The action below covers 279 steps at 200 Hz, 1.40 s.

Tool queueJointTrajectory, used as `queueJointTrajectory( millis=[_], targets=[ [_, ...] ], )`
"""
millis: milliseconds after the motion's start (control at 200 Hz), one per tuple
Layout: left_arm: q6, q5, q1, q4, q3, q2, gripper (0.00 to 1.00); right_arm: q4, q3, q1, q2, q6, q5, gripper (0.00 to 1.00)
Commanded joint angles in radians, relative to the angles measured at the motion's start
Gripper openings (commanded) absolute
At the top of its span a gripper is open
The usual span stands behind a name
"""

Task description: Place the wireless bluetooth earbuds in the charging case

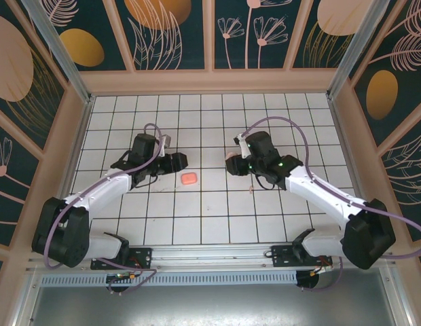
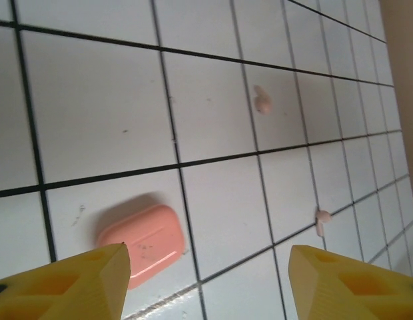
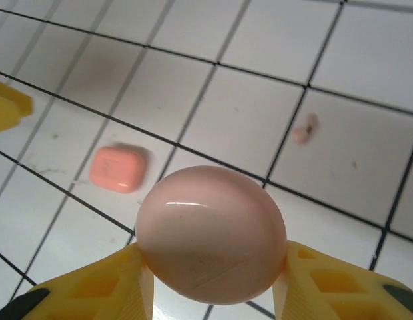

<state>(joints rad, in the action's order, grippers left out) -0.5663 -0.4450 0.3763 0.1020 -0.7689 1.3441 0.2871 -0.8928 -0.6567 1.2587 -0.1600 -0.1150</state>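
Looking at tiny earbuds, probably light and slippery (easy to flick away), so pinch gently across the bulb. Got left gripper gaping, empty; right gripper clamped on the pink disc.

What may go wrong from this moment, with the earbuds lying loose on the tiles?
1. The round pink object looks smooth, and the right gripper pinches it by its curved sides, so it may slip out.
2. Each earbud is tiny and lies low on the tiles. The open left gripper may push it away instead of catching it.
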Motion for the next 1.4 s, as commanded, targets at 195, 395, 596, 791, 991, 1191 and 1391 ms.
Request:
queueJointTrajectory(
  millis=[195,395,596,791,991,1191,1391],
  targets=[
    [0.104,-0.257,-0.008,0.051,-0.075,0.026,0.6,-0.053,-0.021,-0.069,-0.023,0.229,-0.062,0.44],
    [0.068,-0.433,-0.008,-0.005,-0.103,0.01,0.6,-0.072,-0.069,-0.118,-0.012,0.371,-0.045,0.44],
    [0.039,-0.516,-0.007,-0.035,-0.116,-0.003,0.59,-0.026,-0.164,-0.175,0.077,0.449,-0.023,0.43],
    [0.05,-0.547,-0.006,-0.035,-0.116,-0.008,0.58,-0.015,-0.222,-0.208,0.123,0.477,-0.026,0.43],
    [0.048,-0.566,-0.004,-0.052,-0.113,-0.014,0.58,-0.001,-0.251,-0.219,0.141,0.493,-0.023,0.43],
    [0.036,-0.571,-0.003,-0.082,-0.109,-0.023,0.57,0.009,-0.256,-0.22,0.152,0.497,-0.019,0.43],
    [0.028,-0.567,-0.003,-0.107,-0.103,-0.046,0.54,0.005,-0.231,-0.201,0.144,0.471,-0.01,0.43]
  ],
)
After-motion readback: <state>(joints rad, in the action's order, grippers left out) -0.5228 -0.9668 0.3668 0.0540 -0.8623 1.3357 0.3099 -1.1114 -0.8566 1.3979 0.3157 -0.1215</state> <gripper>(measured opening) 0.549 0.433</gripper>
